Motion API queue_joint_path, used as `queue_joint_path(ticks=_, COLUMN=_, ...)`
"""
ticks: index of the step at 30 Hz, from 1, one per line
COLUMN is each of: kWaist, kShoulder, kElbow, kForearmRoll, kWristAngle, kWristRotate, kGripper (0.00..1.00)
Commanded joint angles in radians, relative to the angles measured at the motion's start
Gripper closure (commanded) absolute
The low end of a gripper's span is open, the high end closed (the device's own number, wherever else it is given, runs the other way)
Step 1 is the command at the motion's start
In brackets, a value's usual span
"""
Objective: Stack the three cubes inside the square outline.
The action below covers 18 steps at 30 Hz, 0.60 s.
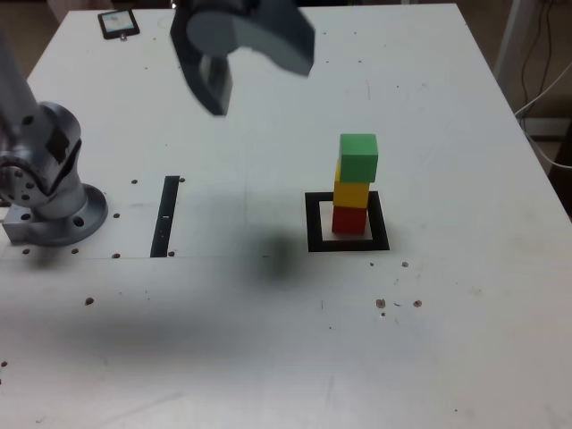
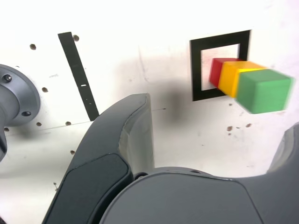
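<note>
Cubes stacked three high inside the square outline (image 1: 313, 223): red cube (image 1: 349, 219) at the bottom on the white centre, yellow cube (image 1: 351, 192) on top of it, green cube (image 1: 358, 156) on top of that. Stack standing upright in the exterior view, with the green cube set slightly off toward 1 o'clock of the yellow one, overhanging a little. Red cube placed toward the 3 o'clock side of the white centre, clear of the black frame at 6 o'clock. Same pile seen from above in the wrist view: red cube (image 2: 217, 71), yellow cube (image 2: 232, 77), green cube (image 2: 264, 91), fanning out from the outline (image 2: 196, 65).

Gripper (image 1: 234, 55) raised well above the white table (image 1: 465, 357), at about 10 o'clock from the stack in the exterior view and well apart from it. Jaws spread wide, nothing between them, no contact with any cube. In the wrist view, one dark grey finger (image 2: 126, 140) in the foreground, the second only just showing at the frame edge, with bare table between them.

Black strip (image 1: 166, 216) lying flat at 9 o'clock of the outline. Arm base (image 1: 49, 201) bolted down further out at 9 o'clock. Small dark-framed card (image 1: 118, 22) at the far edge of the table, near 11 o'clock.
</note>
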<state>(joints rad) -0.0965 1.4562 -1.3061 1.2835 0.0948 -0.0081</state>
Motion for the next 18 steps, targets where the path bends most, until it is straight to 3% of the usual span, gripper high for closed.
queue_joint_path(ticks=1, kWaist=-0.002, kShoulder=-0.04, kElbow=0.128, kForearmRoll=-0.069, kWristAngle=0.001, kWristRotate=-0.005, kGripper=0.01)
queue_joint_path(ticks=7, kWaist=-0.002, kShoulder=-0.061, kElbow=0.329, kForearmRoll=-0.143, kWristAngle=0.016, kWristRotate=-0.02, kGripper=0.01)
queue_joint_path(ticks=13, kWaist=-0.002, kShoulder=-0.063, kElbow=0.535, kForearmRoll=-0.3, kWristAngle=0.019, kWristRotate=-0.031, kGripper=0.01)
queue_joint_path(ticks=18, kWaist=-0.002, kShoulder=-0.054, kElbow=0.573, kForearmRoll=-0.304, kWristAngle=0.019, kWristRotate=-0.04, kGripper=0.01)
